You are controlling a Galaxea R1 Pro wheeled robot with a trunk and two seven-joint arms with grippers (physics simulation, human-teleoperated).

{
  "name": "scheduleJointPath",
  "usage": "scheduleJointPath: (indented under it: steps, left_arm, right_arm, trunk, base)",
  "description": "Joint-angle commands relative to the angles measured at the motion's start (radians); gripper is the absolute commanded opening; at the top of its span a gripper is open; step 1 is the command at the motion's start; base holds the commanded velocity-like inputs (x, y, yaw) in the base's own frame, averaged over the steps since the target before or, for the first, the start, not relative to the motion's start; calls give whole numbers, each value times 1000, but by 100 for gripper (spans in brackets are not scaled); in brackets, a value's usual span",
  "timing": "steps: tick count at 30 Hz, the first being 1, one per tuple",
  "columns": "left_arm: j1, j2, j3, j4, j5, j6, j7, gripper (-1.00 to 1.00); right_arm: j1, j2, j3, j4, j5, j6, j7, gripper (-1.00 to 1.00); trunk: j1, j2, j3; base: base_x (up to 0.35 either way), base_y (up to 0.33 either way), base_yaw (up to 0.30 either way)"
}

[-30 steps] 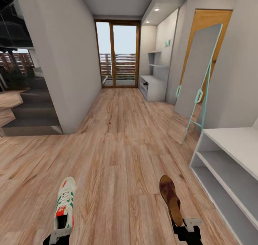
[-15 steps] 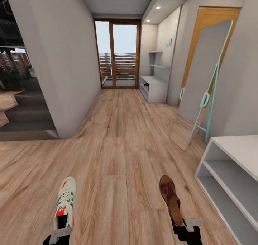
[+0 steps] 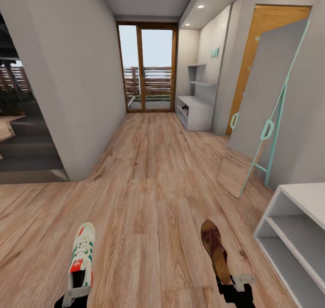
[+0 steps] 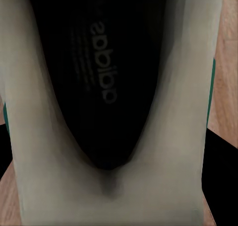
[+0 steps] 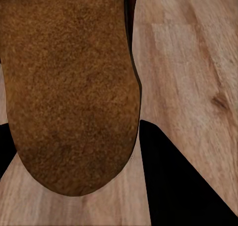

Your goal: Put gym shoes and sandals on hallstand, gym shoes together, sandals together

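Note:
A white gym shoe (image 3: 81, 256) with green stripes and a red-orange tongue hangs over the corridor floor (image 3: 149, 199) at the lower left, held at its heel by my left gripper (image 3: 75, 294), which is shut on it. Its dark insole (image 4: 106, 87) shows close up in the left wrist view. A brown sandal (image 3: 215, 249) points forward at the lower right, with my right gripper (image 3: 236, 282) shut on its heel end. The sandal's tan footbed (image 5: 69, 87) shows large in the right wrist view. The white hallstand (image 3: 300, 195) with two open shelves stands at the right edge.
A tall leaning mirror (image 3: 266, 109) with a teal frame stands against the right wall ahead of the hallstand. Farther down, a second low white unit (image 3: 195, 112) sits under teal hooks. A glass door (image 3: 146, 69) ends the corridor. A wall corner (image 3: 74, 118) juts in at left.
The whole picture has shifted: the mirror has grown and the hallstand has slid right and down, so the camera moved forward. Both shoes stay in the same place in my grippers.

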Motion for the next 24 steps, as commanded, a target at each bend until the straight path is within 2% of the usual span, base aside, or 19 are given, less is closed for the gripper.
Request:
scheduleJointPath:
  steps: [1,24]
  left_arm:
    - [-1,-1,9,0,-7,-4,-7,-100]
    - [-1,-1,9,0,-7,-4,-6,-100]
  right_arm:
    - [-1,0,-10,1,6,-2,6,-100]
    - [-1,0,-10,1,7,-2,6,-100]
  trunk:
    - [0,0,-1]
    - [0,0,-1]
  base:
    - [337,0,0]
    - [337,0,0]
